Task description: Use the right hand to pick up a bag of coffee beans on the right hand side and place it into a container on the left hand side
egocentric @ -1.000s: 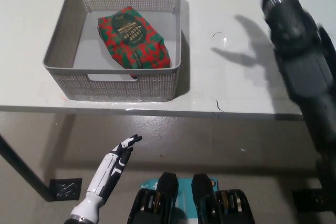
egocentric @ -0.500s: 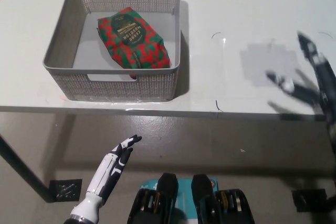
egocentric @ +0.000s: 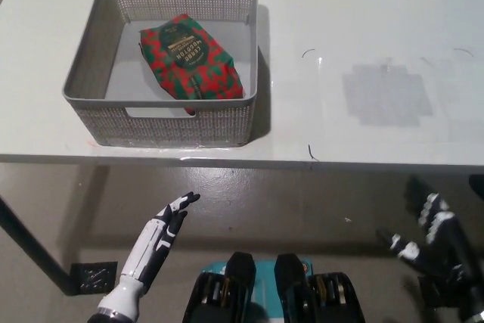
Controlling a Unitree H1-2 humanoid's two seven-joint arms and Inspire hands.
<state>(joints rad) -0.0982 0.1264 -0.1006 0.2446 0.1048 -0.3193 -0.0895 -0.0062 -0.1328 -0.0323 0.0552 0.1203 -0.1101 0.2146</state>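
A red and green coffee bean bag [egocentric: 192, 58] lies flat inside the grey mesh container [egocentric: 97, 66] at the table's left. My black right hand [egocentric: 432, 246] hangs open below the table's front edge at the lower right, holding nothing. My white left hand [egocentric: 168, 221] rests below the table at the lower left, its fingers stretched out and apart.
The white table [egocentric: 363, 43] spreads to the right of the container, with a faint grey patch [egocentric: 386, 94] on it. Its front edge runs across the middle of the picture. A dark table leg [egocentric: 26, 243] slants at the far left over the grey floor.
My right arm has swung back from above the table's far side, down past the right edge, to below the front edge. The bag and the left hand have stayed put.
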